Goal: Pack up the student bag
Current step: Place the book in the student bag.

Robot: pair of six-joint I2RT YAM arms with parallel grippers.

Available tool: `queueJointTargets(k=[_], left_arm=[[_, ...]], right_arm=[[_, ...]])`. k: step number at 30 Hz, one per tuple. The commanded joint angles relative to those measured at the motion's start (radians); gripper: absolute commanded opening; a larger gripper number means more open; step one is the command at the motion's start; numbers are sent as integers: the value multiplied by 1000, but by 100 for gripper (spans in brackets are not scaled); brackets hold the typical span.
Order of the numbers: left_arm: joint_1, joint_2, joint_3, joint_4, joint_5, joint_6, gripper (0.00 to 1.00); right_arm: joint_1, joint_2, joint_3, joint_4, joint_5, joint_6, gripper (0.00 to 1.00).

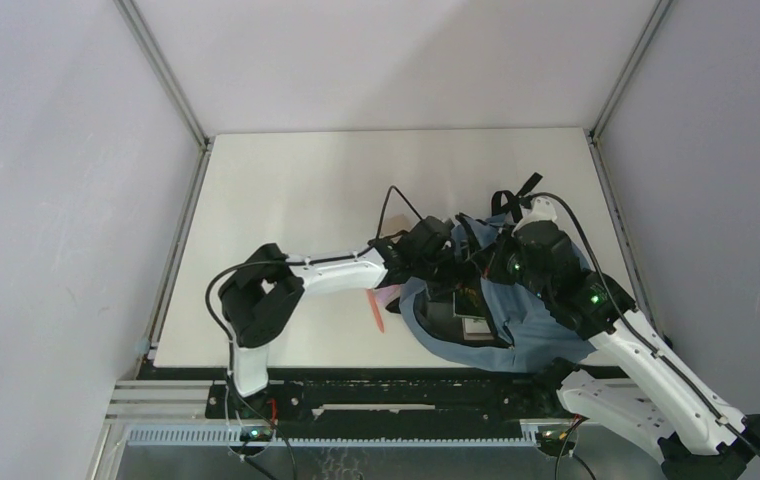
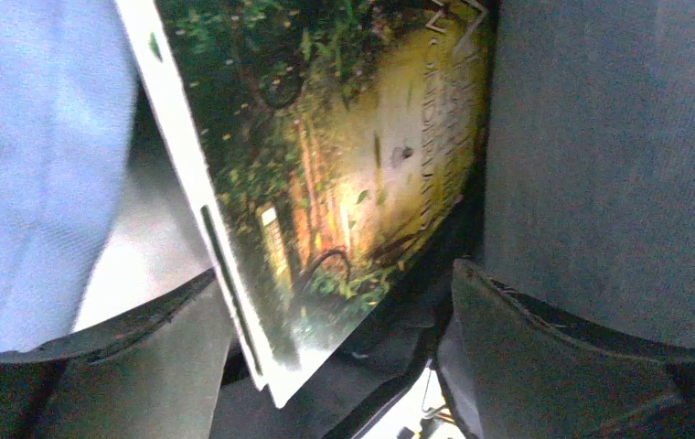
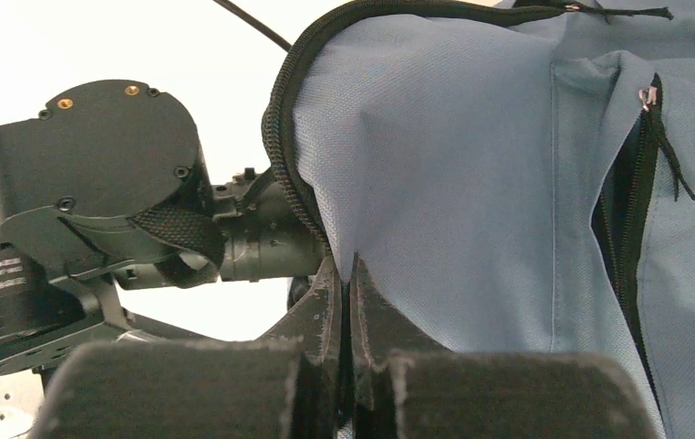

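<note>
Left wrist shows us our left gripper (image 2: 333, 274) spread wide inside the bag (image 2: 33, 137), the book (image 2: 326, 165) loose between its fingers (image 2: 527, 347), long edge seemingly pointing deeper in. The right gripper (image 3: 351, 270) pinches the bag's rim, on the right of the table (image 1: 286, 200).

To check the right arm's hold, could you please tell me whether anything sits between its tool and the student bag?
Nothing visible does: the right tool is shut straight on the student bag, pinching its blue fabric just beside the open zipper edge.
</note>
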Motion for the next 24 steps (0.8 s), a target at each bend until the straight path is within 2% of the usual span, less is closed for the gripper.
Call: queueJointTargets(k=[1, 5, 11, 17, 24], left_arm=[[16, -101, -6, -69, -73, 97, 85], [23, -112, -10, -71, -75, 105, 70], [26, -89, 1, -70, -66, 102, 56], [26, -59, 11, -46, -32, 88, 36], [25, -39, 25, -46, -33, 84, 37]], right_arm=[[-18, -19, 7, 46, 13, -5, 0], [-29, -20, 7, 56, -1, -10, 0], [-39, -19, 7, 53, -9, -12, 0], [-41, -22, 7, 51, -10, -10, 0], [-41, -20, 7, 53, -17, -8, 0]])
